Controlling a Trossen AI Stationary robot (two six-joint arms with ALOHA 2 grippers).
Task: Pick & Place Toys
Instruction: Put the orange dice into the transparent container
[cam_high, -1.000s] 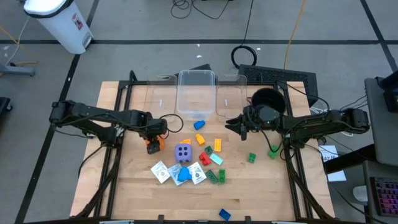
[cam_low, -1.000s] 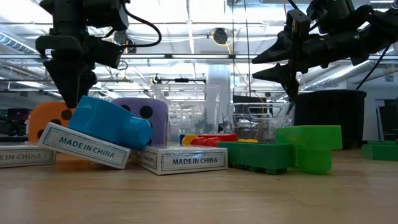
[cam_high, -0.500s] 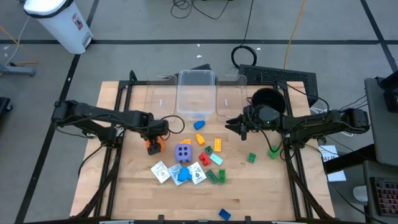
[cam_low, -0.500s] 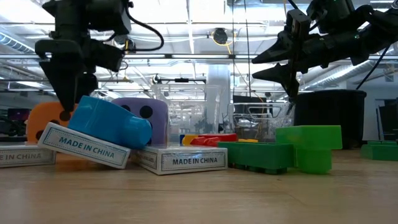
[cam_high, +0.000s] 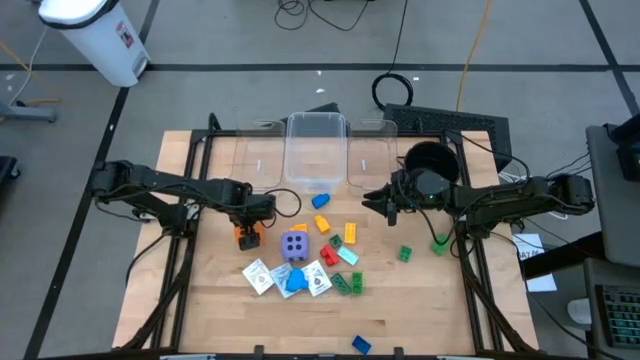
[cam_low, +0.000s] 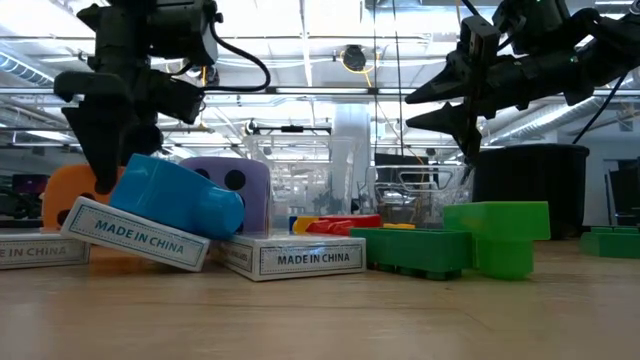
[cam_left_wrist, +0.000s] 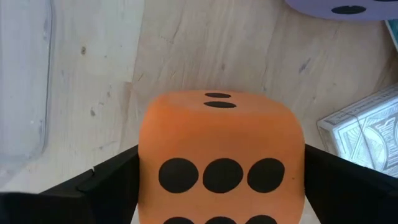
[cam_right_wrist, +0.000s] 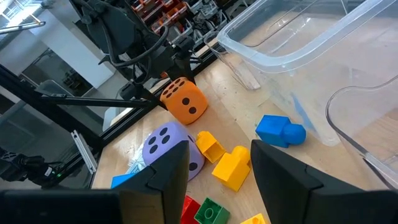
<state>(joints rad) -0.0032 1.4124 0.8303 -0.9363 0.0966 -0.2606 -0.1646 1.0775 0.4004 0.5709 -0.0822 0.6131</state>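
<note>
You had just spread the left gripper (cam_left_wrist: 221, 205) wide around the orange die (cam_left_wrist: 221, 158); a second earlier its fingers stood narrower over it. That told me the pick was being set up, not yet made. The die sat on the bench near its left edge, between the open fingers, which flanked it without visibly pressing. The purple die (cam_high: 294, 245) lay just beside it, toward the middle. Your right gripper (cam_high: 377, 199) hung half-open and empty near the clear bin (cam_high: 316, 127) at the far edge.
</note>
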